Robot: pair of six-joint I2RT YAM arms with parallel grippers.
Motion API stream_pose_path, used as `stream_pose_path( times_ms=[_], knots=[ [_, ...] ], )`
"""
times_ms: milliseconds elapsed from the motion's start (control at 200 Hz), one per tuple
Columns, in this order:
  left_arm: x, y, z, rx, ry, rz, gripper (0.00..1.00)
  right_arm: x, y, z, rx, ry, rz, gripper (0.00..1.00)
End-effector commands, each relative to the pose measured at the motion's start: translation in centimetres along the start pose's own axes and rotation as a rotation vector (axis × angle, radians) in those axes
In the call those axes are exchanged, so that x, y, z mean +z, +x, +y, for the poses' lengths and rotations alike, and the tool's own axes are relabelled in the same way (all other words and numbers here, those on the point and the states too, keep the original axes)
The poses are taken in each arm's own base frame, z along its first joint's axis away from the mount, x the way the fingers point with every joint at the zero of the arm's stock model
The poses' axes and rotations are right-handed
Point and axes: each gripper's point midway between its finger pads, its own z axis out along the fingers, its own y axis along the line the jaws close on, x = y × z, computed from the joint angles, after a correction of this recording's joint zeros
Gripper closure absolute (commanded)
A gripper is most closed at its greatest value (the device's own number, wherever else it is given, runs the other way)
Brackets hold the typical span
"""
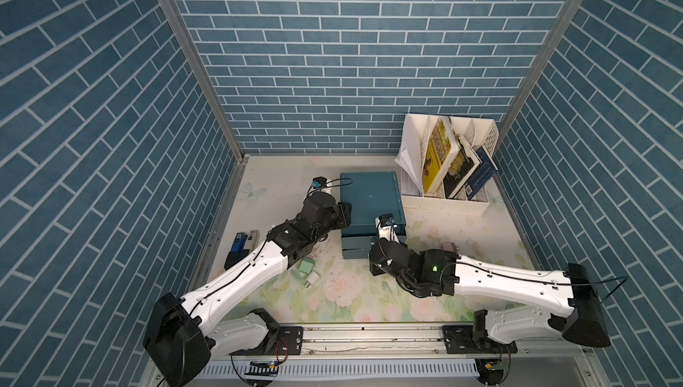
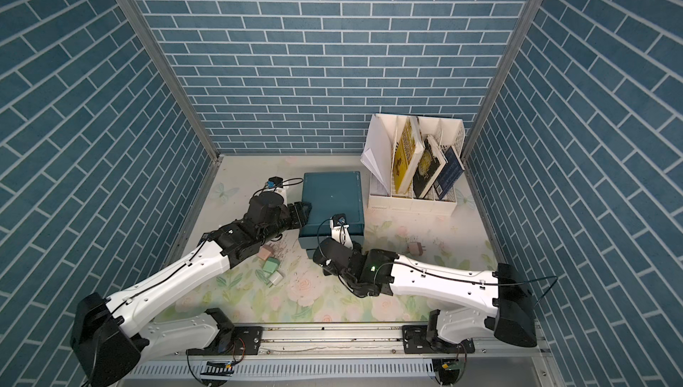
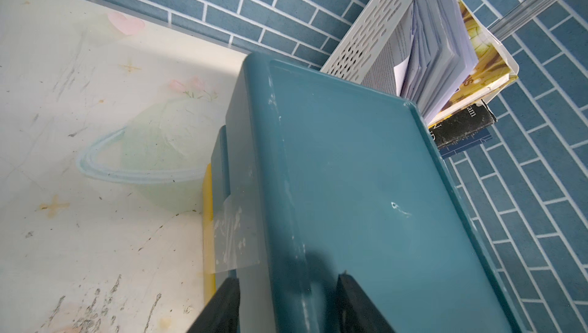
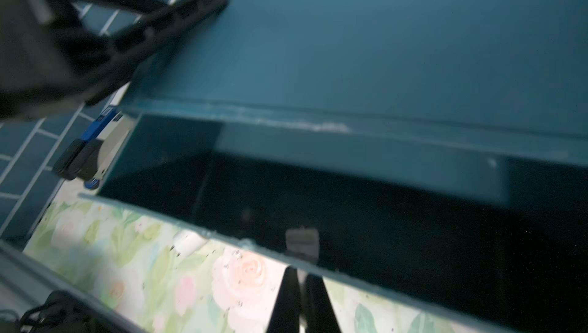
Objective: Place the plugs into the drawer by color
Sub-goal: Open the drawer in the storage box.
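In a top view, three plugs lie close together on the floral surface (image 2: 332,304), lower left of centre beside the left arm: a white plug (image 2: 275,278), a green plug (image 2: 271,266) and a pink plug (image 2: 264,254). A second pink plug (image 2: 415,248) lies alone, right of centre. The teal drawer (image 2: 330,196) stands mid-frame with one tier (image 4: 350,220) pulled out, dark inside. The right claw (image 4: 302,272) is closed tight at that tier's front rim. The left claw (image 3: 289,279) straddles the drawer's top left edge, fingers apart; whether it presses there is unclear. A gadget (image 1: 240,244) lies at the left wall. A white rack (image 1: 449,167) of books stands at upper right.
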Motion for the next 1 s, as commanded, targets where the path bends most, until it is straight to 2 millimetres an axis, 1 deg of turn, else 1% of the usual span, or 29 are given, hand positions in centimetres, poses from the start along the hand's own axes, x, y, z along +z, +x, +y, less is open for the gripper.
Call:
stream_pose_path(
  times_ms=[0, 100, 240, 335, 410, 430, 465, 490, 530, 550, 570, 705, 760, 800, 870, 950, 990],
  knots=[
    [0.7, 2.2, 2.5, 0.035, -0.111, 0.074, 0.46, -1.3, 1.9, -0.4, 0.013, 0.015, 0.035, 1.0],
    [0.8, 2.4, 2.5, 0.031, -0.109, 0.08, 0.48, -1.8, 2.7, -0.3, 0.026, -0.012, 0.04, 1.0],
    [1.0, 2.6, 2.7, 0.021, -0.113, 0.082, 0.48, -2.4, 3.0, 0.3, 0.019, -0.038, 0.033, 1.0],
    [0.9, 2.7, 2.8, 0.018, -0.116, 0.08, 0.48, -2.4, 3.1, 0.7, 0.02, -0.054, 0.033, 1.0],
    [0.7, 2.5, 2.7, 0.017, -0.111, 0.075, 0.47, -2.3, 3.3, 0.7, 0.005, -0.045, 0.044, 1.0],
    [0.7, 2.4, 2.6, 0.016, -0.11, 0.073, 0.46, -2.3, 3.3, 0.5, -0.003, -0.035, 0.047, 0.92],
    [0.5, 2.2, 2.4, 0.014, -0.103, 0.068, 0.43, -2.6, 3.0, 0.3, -0.013, -0.017, 0.042, 0.74],
    [0.4, 2.0, 2.3, 0.011, -0.097, 0.063, 0.41, -2.9, 2.6, 0.2, -0.017, -0.008, 0.035, 0.53],
    [0.1, 1.5, 1.9, 0.01, -0.083, 0.052, 0.38, -3.6, 1.8, 0.1, -0.025, -0.003, 0.019, 0.29],
    [-0.1, 1.2, 1.6, 0.011, -0.076, 0.046, 0.38, -4.1, 1.3, 0.0, -0.027, -0.004, 0.008, 0.21],
    [-0.3, 0.9, 1.4, 0.012, -0.067, 0.037, 0.37, -4.6, 0.7, -0.1, -0.025, -0.004, -0.004, 0.17],
    [-1.9, -2.0, -0.3, 0.033, -0.034, -0.022, 0.32, -7.8, -2.7, -1.3, -0.001, 0.011, -0.085, 0.15],
    [-2.3, -2.8, -0.9, 0.039, -0.023, -0.037, 0.31, -8.7, -4.0, -2.3, 0.028, 0.025, -0.106, 0.15],
    [-2.4, -3.1, -1.2, 0.041, -0.017, -0.042, 0.31, -9.0, -4.8, -3.0, 0.055, 0.028, -0.114, 0.15],
    [-2.6, -3.3, -1.4, 0.043, -0.009, -0.047, 0.31, -8.6, -6.1, -4.5, 0.112, 0.016, -0.111, 0.15],
    [-2.4, -3.0, -1.3, 0.044, -0.005, -0.039, 0.31, -7.5, -7.4, -6.1, 0.161, -0.008, -0.108, 0.15],
    [-2.4, -2.8, -1.3, 0.04, -0.001, -0.036, 0.31, -6.9, -8.0, -6.6, 0.172, -0.015, -0.109, 0.15]
  ],
)
